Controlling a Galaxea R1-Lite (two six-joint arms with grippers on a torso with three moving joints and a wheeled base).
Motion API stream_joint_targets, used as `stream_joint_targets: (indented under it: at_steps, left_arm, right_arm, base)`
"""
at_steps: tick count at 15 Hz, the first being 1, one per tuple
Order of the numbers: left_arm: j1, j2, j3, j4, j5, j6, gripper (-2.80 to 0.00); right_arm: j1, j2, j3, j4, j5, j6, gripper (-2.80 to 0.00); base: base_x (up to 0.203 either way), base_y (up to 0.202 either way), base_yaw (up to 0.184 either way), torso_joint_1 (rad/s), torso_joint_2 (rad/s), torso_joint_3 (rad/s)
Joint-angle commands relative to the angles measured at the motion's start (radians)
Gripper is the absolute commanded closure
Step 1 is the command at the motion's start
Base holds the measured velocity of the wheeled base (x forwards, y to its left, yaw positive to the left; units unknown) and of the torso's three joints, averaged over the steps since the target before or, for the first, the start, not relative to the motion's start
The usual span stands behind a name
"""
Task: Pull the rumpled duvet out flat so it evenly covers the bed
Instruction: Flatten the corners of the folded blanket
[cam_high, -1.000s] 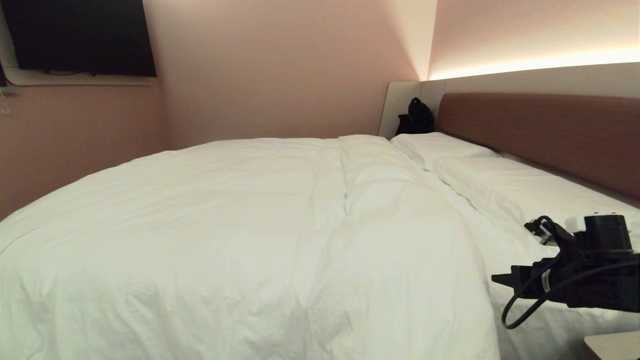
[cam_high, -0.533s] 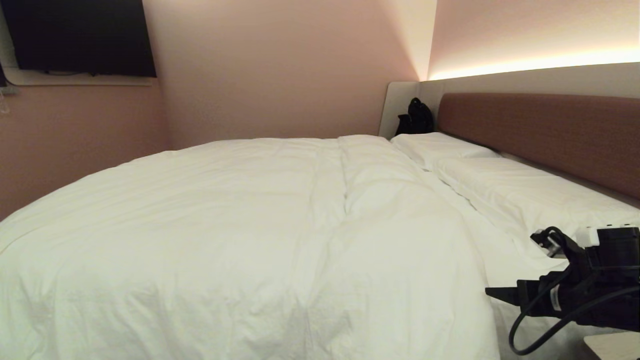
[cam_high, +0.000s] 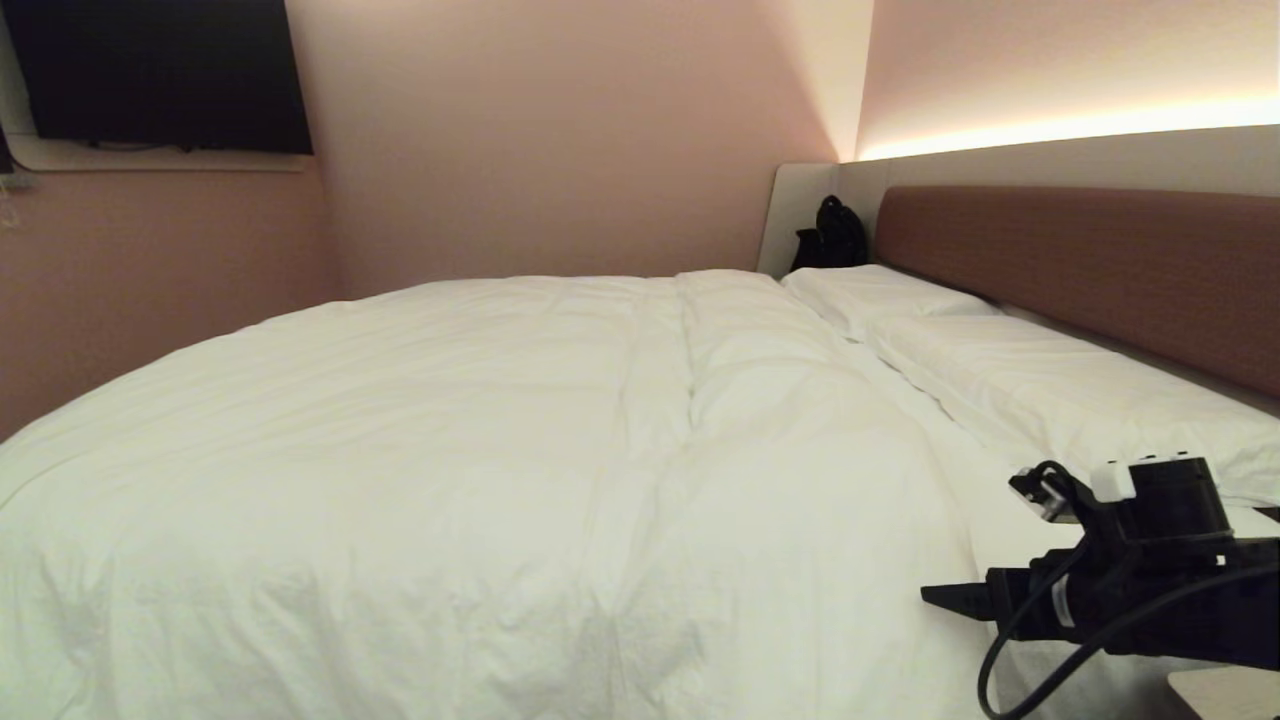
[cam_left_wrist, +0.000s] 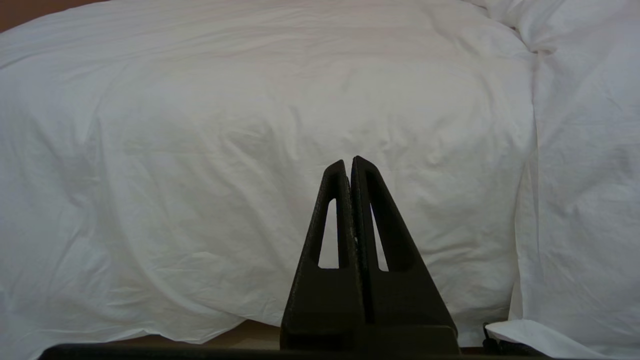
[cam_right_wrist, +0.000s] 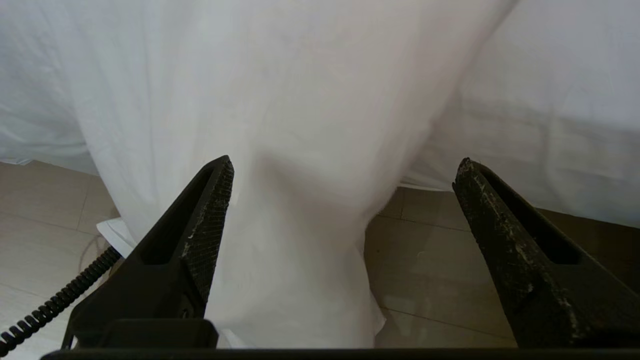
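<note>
Now that the right claw (cam_right_wrist: 345, 167) has opened to take hold, the duvet (cam_high: 480, 470) lies spread across the bed (cam_high: 1080, 260), its corner hanging between the fingers. Left claw (cam_left_wrist: 348, 165) is closed, empty; spreading appears nearly complete.

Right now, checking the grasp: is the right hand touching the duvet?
Apart. The right wrist view shows the right hand open, the duvet hanging beyond its fingertips.

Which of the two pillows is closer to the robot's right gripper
The near pillow, lying just beyond the right gripper. The other pillow sits farther away, by the black bag in the corner.
</note>
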Motion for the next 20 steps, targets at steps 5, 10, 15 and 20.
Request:
stream_joint_targets:
  at_steps: [5,10,15,20]
  left_arm:
    - [0.000,0.000,0.000,0.000,0.000,0.000,0.00]
    - [0.000,0.000,0.000,0.000,0.000,0.000,0.00]
    - [0.000,0.000,0.000,0.000,0.000,0.000,0.00]
    - [0.000,0.000,0.000,0.000,0.000,0.000,0.00]
  right_arm:
    - [0.008,0.201,-0.130,-0.002,-0.056,0.011,-2.80]
    - [0.011,0.346,-0.235,-0.001,-0.148,0.018,-2.80]
    - [0.011,0.355,-0.232,0.000,-0.175,0.016,0.00]
    - [0.016,0.335,-0.201,-0.002,-0.167,0.020,0.00]
  base:
    - [0.000,0.000,0.000,0.000,0.00,0.000]
    - [0.000,0.000,0.000,0.000,0.00,0.000]
    - [0.000,0.000,0.000,0.000,0.00,0.000]
    - [0.000,0.000,0.000,0.000,0.00,0.000]
